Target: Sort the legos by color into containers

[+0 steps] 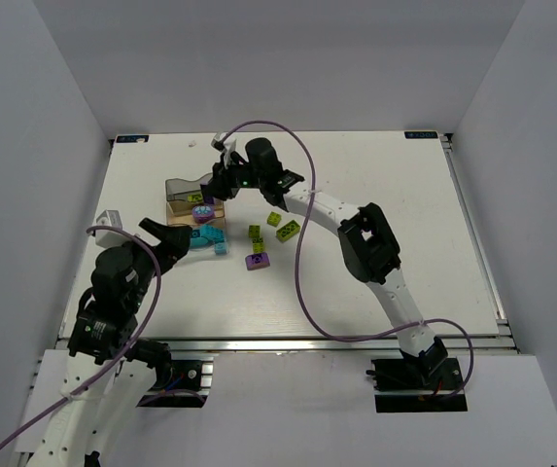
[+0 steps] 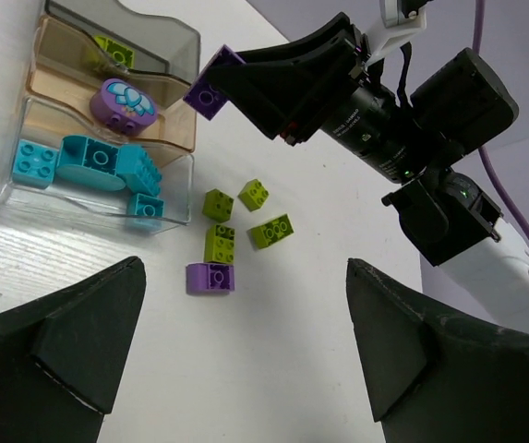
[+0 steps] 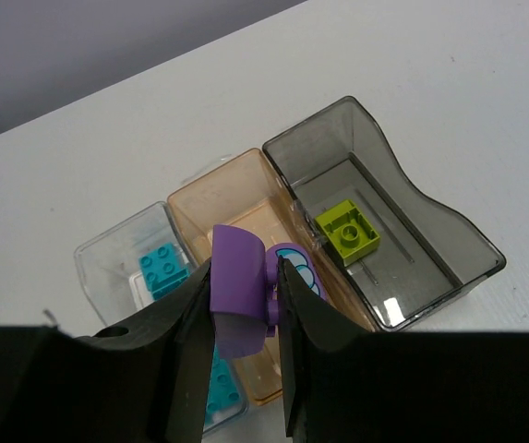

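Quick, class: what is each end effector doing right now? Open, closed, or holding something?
Left end effector: open, holding nothing.
Right end effector: closed on a purple lego.

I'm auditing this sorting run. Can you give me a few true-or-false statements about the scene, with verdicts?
1. The right tool grips a purple brick. True.
2. The left tool holds a teal brick. False: it is open and empty.
3. The grey tray holds a purple brick. False: one lime-green brick lies in it.
4. The clear tray holds teal bricks. True.
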You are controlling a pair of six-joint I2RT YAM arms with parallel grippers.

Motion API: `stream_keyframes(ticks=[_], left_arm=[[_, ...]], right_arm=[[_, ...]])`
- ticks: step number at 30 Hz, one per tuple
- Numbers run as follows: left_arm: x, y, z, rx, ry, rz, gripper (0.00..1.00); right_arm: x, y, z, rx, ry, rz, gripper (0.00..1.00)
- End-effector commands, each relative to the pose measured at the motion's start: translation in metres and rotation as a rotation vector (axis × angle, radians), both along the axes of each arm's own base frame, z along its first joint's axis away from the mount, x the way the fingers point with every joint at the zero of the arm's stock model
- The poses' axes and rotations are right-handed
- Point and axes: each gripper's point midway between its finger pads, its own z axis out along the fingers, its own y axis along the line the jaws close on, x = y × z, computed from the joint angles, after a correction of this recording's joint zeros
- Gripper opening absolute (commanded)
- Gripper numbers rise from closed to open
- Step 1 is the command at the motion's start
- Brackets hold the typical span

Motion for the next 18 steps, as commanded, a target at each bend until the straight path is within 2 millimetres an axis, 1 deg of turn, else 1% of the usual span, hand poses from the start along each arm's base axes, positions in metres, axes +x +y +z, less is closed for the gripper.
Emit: stream_keyframes(ticks=[1, 3, 5, 6, 8, 11, 12, 14, 15, 16, 18], left_arm=[[-0.002, 0.007, -0.014, -0.005, 0.046, 0.049, 0.98], [-0.002, 0.006, -0.02, -0.008, 0.059, 0.045, 0.98], [-0.003, 0.006, -0.025, -0.016, 0.068, 0.046, 0.98], [-0.002, 0.004, -0.029, -0.021, 0.07, 0.04, 0.98], [-0.001, 0.002, -0.032, -0.036, 0.075, 0.038, 0.98], [0.003, -0.002, -0.032, -0.063, 0.076, 0.035, 0.98], [0.005, -0.003, -0.035, -0.069, 0.091, 0.034, 0.98], [0.006, -0.007, -0.038, -0.084, 0.108, 0.023, 0.98], [0.007, -0.01, -0.039, -0.089, 0.113, 0.012, 0.98], [0.01, -0.012, -0.044, -0.087, 0.136, 0.006, 0.98], [0.012, -0.02, -0.047, -0.098, 0.148, -0.029, 0.97]], right_arm=[[0.018, 0.011, 0.018, 0.065, -0.091, -0.057, 0.18], [0.019, 0.011, 0.009, 0.05, -0.09, -0.057, 0.19], [0.018, 0.012, 0.004, 0.043, -0.09, -0.055, 0.2], [0.019, 0.011, -0.002, 0.036, -0.089, -0.057, 0.24], [0.021, 0.011, -0.006, 0.03, -0.092, -0.063, 0.28], [0.026, 0.01, -0.011, 0.022, -0.11, -0.078, 0.44], [0.026, 0.01, -0.011, 0.024, -0.117, -0.076, 0.51], [0.026, 0.01, -0.009, 0.028, -0.135, -0.064, 0.57], [0.025, 0.01, -0.005, 0.031, -0.137, -0.056, 0.62], [0.026, 0.008, -0.003, 0.033, -0.14, -0.054, 0.65], [0.024, 0.006, 0.005, 0.042, -0.145, -0.044, 0.67]])
